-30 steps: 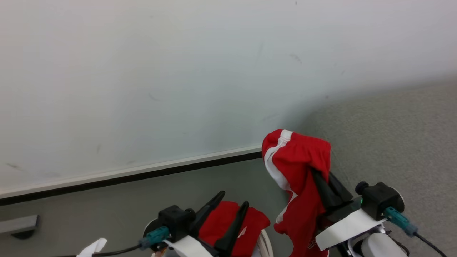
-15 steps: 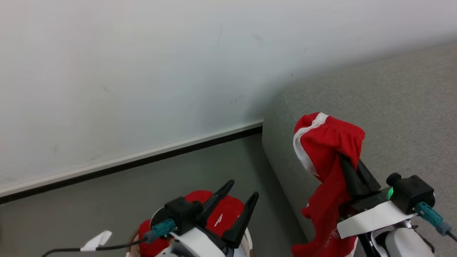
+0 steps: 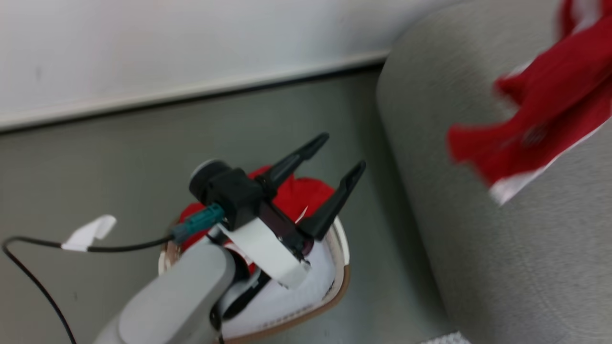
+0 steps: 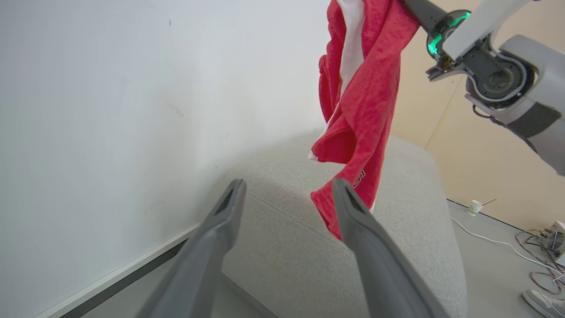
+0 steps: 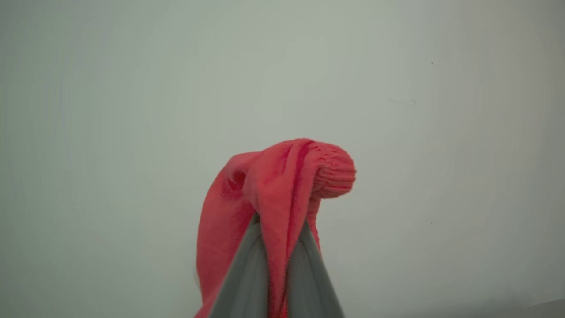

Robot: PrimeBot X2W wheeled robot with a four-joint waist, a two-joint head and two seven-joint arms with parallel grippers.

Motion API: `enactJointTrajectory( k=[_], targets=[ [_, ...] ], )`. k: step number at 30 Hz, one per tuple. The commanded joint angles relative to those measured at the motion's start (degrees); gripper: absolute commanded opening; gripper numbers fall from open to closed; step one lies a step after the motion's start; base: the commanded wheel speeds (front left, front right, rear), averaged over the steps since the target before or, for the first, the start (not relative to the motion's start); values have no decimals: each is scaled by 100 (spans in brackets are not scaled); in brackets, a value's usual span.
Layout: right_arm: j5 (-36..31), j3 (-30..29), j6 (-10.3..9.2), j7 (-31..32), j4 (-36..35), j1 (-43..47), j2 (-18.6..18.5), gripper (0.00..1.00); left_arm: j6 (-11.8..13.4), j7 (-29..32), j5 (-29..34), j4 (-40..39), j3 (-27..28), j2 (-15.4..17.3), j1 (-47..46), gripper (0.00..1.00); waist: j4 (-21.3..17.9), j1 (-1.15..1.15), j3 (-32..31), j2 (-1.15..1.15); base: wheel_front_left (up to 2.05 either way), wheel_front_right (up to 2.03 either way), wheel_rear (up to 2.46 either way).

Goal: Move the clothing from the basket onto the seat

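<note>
While the left gripper (image 3: pixel 343 152) gapes wide, the right gripper (image 5: pixel 280 221) pinches clothing (image 4: pixel 362 101) — red, white-striped, dangling.

Red garment (image 3: pixel 540 119), white stripe trim and white lettering, hangs bunched from the right claw (image 5: pixel 280 218), which is pinched tight on a fold. In the head view it's at 2 o'clock, blurred, over the seat (image 3: pixel 502 248). Can't tell if its hem touches the cushion. Seat: grey woven, rounded edge, seam, fills the 3 o'clock side. Basket (image 3: pixel 343 258): cream with brown rim band, on the floor (image 3: pixel 119 157) at 6 o'clock, near the seat's edge. More red clothing (image 3: pixel 306 193) heaped inside.
</note>
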Motion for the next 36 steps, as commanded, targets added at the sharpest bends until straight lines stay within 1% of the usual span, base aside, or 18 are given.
enactJointTrajectory(
  k=[1, 4, 8, 11, 13, 14, 16, 18, 21, 23, 24, 25, 26, 27, 31, 36],
  targets=[
    [-182, -273, -12, 153, 132, -551, -174, 0, -60, 29, 141, -55, 53, 92, -252, 100, 529, -2, 956, 0, 0, 0, 0],
    [-389, -677, -12, 417, 415, -1360, -511, 0, -130, 57, 166, -147, 59, 101, -551, 100, 677, -2, 1282, 0, 0, 0, 0],
    [-750, -1210, -12, 671, 899, -2250, -982, 0, -164, 43, 221, -237, 91, 94, -820, 100, 834, -2, 1620, 0, 0, 0, 0],
    [-1051, -1643, -12, 739, 1293, -2650, -1294, 0, -142, 4, 197, -270, 127, 67, -889, 100, 940, -2, 1779, 0, 0, 0, 0],
    [-1288, -1937, -12, 714, 1579, -2742, -1458, 0, -127, -25, 182, -263, 136, 67, -874, 100, 1011, -2, 1846, 0, 0, 0, 0],
    [-1288, -1937, -12, 714, 1579, -2742, -1458, 0, -127, -25, 182, -263, 136, 67, -874, 100, 1011, -2, 1846, 0, 0, 0, 0],
    [-1541, -2266, -12, 675, 1892, -2623, -1482, 0, -111, -40, 168, -227, 136, 120, -778, 100, 1055, -2, 1871, 0, 0, 0, 0],
    [-1829, -2652, -12, 613, 2235, -2388, -1386, 0, -89, -64, 143, -180, 137, 179, -664, 100, 1078, -2, 1859, 0, 0, 0, 0],
    [-2362, -3158, -12, 471, 2611, -1998, -1149, 0, -68, -109, 100, -124, 125, 236, -499, 100, 1097, -2, 1747, 0, 0, 0, 0],
    [-2752, -3545, -13, 382, 2627, -1765, -961, 0, -23, -133, 47, -111, 122, 246, -367, 100, 1120, -2, 1647, 0, 0, 0, 0],
    [-2907, -3724, -13, 361, 2613, -1664, -806, 2, 5, -147, 24, -114, 124, 248, -311, 100, 1129, -2, 1599, 0, 0, 0, 0],
    [-3087, -3839, -13, 327, 2578, -1577, -651, 35, 32, -163, 3, -116, 137, 258, -260, 100, 1134, -2, 1550, 0, 0, 0, 0],
    [-3201, -3929, -13, 296, 2530, -1531, -538, 80, 44, -175, -19, -117, 151, 267, -215, 100, 1140, -2, 1495, 0, 0, 0, 0],
    [-3285, -4018, -13, 229, 2452, -1496, -448, 100, 68, -182, -19, -104, 150, 271, -172, 100, 1146, -2, 1428, 0, 0, 0, 0],
    [-3459, -4006, -13, -27, 2246, -1155, -266, 100, 127, -293, -82, -24, 183, 207, 6, 100, 1175, -2, 1034, 0, 0, 0, 0],
    [-3173, -3503, -13, -293, 2050, -330, -167, 100, 240, -404, -231, 193, 310, 280, 396, 100, 1078, -2, 405, 0, 0, 0, 0]
  ],
)
